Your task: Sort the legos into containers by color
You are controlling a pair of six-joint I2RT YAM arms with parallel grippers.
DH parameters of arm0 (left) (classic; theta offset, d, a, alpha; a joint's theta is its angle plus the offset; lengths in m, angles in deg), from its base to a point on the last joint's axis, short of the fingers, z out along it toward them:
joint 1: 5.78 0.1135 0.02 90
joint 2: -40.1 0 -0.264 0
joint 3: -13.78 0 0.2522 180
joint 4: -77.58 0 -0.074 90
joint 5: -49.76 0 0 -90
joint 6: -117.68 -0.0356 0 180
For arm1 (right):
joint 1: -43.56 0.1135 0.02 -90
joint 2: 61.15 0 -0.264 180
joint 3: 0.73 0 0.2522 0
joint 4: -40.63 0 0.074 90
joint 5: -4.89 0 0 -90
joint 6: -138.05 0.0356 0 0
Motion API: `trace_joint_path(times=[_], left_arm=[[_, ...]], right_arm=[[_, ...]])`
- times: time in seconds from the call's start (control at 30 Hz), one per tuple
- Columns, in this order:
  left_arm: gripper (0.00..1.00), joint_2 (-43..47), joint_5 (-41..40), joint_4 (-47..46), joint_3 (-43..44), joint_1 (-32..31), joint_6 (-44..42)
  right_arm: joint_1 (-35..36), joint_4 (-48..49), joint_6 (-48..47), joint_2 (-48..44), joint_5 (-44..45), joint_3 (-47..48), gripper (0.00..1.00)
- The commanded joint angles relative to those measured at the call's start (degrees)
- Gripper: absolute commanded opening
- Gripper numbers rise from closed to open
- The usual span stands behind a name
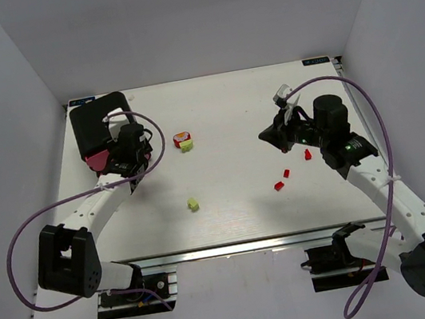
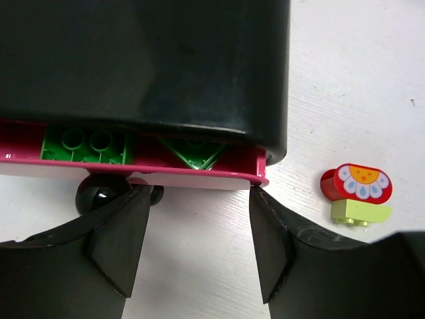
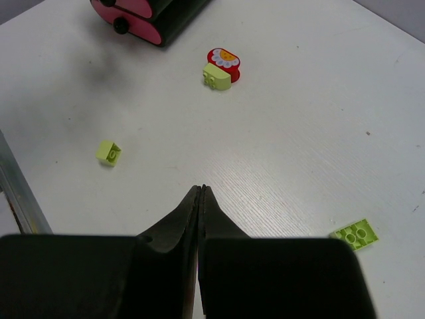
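Left tool (image 2: 194,222) open wide, fingers apart, nothing between them, sitting right at the front of a pink drawer (image 2: 199,177) that is slid partly out of the black housing (image 2: 166,60). Two green bricks (image 2: 83,146) lie inside that drawer. Black knob (image 2: 99,193) is just beside the left finger (image 2: 119,232). Housing sits at the far left corner of the surface (image 1: 227,100).

Right tool (image 3: 201,191) has its tips pressed together, empty, hovering over the right half of the surface.

Loose pieces:
- Flower-printed red piece (image 2: 358,181) touching a lime brick (image 2: 358,211), just right of the housing.
- Single lime cube (image 1: 193,204) near the middle front.
- Three red bricks (image 1: 286,173) close to the right arm.
- Lime flat plate (image 3: 355,234) on the surface near the right tool.
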Motion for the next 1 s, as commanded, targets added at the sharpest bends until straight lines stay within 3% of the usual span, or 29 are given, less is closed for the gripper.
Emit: trace_joint_path(times=[0.0,0.43,0.53,0.63,0.7,0.9,0.97], left_arm=[[0.71,1.53,1.99,-4.32,-0.74,0.86,-2.72],[0.69,2.50,4.54,-6.70,-0.66,3.58,-8.26],[0.62,3.46,7.08,-9.15,-0.75,4.72,-9.23],[0.48,4.69,9.20,-9.51,-1.45,5.33,-9.85],[0.33,6.35,11.92,-8.90,-1.89,5.34,-9.41],[0.15,13.03,20.00,-7.49,-5.14,5.34,-7.39],[0.14,14.62,19.58,-3.90,-5.05,5.34,-5.64]], right_arm=[[-0.17,1.42,-0.84,0.19,-1.23,0.00,0.00],[-0.17,1.25,-1.19,0.80,-1.75,-0.18,0.00],[-0.26,1.25,-1.19,0.98,-1.93,-0.09,0.00],[-0.17,1.25,-1.19,1.24,-2.11,-0.18,0.00],[-0.26,1.16,-1.19,1.24,-2.11,-0.18,0.00],[-0.08,1.16,-1.19,1.51,-2.63,-0.18,0.00],[-0.17,1.07,-1.19,1.86,-2.72,-0.18,0.00]])
